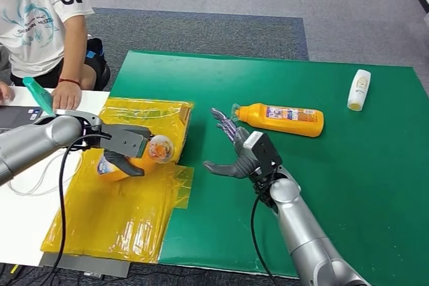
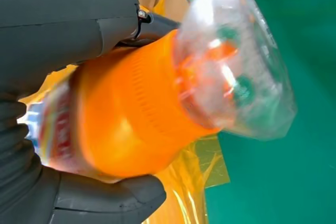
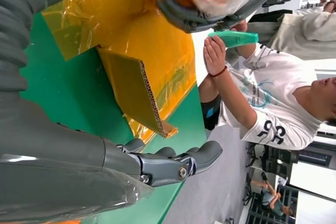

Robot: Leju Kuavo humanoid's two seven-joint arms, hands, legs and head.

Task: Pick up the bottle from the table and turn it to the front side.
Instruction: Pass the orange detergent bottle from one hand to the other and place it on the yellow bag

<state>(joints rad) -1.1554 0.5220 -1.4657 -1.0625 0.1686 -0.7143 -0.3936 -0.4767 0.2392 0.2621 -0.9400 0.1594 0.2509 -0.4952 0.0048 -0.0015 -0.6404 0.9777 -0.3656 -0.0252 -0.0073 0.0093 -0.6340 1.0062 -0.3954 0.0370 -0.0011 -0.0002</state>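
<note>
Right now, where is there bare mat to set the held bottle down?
The left hand holds an orange bottle over the yellow sheet. Bare green mat lies between that sheet and the right arm, and below the lying orange bottle and white bottle. It is crowded around the right hand.
</note>
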